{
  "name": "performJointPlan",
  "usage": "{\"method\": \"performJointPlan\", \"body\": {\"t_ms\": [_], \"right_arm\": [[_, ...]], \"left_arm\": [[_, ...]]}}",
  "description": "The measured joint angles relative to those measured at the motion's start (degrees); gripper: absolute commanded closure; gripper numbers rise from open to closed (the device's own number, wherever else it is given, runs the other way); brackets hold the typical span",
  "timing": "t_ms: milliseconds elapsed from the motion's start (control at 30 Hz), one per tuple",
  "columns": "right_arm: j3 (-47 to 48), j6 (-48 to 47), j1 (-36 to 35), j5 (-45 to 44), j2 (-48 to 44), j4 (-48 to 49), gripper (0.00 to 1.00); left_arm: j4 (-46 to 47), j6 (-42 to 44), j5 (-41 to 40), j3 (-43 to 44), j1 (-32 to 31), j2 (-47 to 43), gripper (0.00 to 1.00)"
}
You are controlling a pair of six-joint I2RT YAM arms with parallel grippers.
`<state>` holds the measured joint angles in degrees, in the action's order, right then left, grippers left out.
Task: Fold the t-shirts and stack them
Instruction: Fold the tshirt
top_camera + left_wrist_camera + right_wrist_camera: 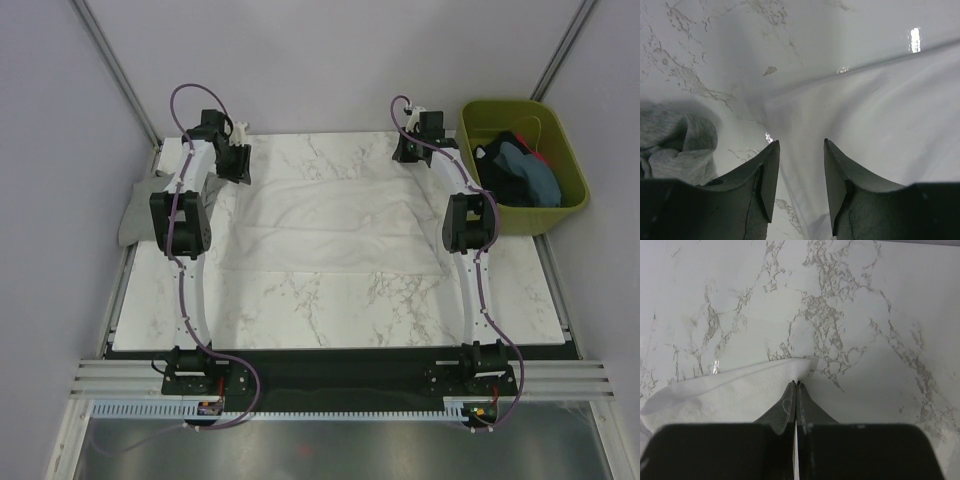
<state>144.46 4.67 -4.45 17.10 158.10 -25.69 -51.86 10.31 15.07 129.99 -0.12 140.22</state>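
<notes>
A large white t-shirt (320,225) lies spread flat across the back half of the marble table (330,305). My right gripper (408,152) is at its far right corner, and in the right wrist view the gripper (797,383) is shut with that corner of the white t-shirt (730,390) pinched at its tips. My left gripper (238,165) hangs over the shirt's far left edge. In the left wrist view it (801,142) is open, the white cloth (880,115) below it and nothing between its fingers. A crumpled grey t-shirt (135,220) (680,150) lies at the table's left edge.
An olive-green bin (510,103) stands on the table's back right corner, holding dark and blue-teal t-shirts (520,170). Grey walls close in the back and sides. The arm bases sit on the rail at the near edge.
</notes>
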Motion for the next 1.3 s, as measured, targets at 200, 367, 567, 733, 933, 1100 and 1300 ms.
{"method": "performJointPlan", "body": {"t_ms": [200, 367, 567, 733, 933, 1100, 1300], "right_arm": [[-0.1, -0.2, 0.0, 0.0, 0.0, 0.0, 1.0], [-0.3, -0.3, 0.0, 0.0, -0.1, 0.0, 1.0], [-1.0, -0.5, 0.0, 0.0, -0.5, 0.3, 1.0], [-1.5, -1.0, 0.0, 0.0, -0.8, 0.4, 1.0], [-1.6, -1.6, 0.0, -0.1, -0.9, 0.3, 1.0], [-2.3, -2.4, 0.0, -0.5, -1.6, -0.3, 1.0], [-6.5, -3.1, 0.1, -0.2, -5.5, -3.2, 1.0]], "left_arm": [[0.4, 0.0, -1.0, 2.5, 0.0, 3.9, 0.5], [1.0, -0.1, -3.1, 4.2, 0.0, 6.1, 0.5], [2.4, 0.0, -4.6, 7.1, 0.0, 8.2, 0.56], [2.6, 0.2, -4.5, 7.5, 0.0, 8.5, 0.81], [2.5, 0.3, -3.8, 7.7, 0.1, 8.6, 0.98], [2.3, 0.2, -2.0, 7.8, 0.0, 8.7, 0.98], [1.1, 0.3, 1.2, 4.2, 0.2, 6.1, 0.98]]}}
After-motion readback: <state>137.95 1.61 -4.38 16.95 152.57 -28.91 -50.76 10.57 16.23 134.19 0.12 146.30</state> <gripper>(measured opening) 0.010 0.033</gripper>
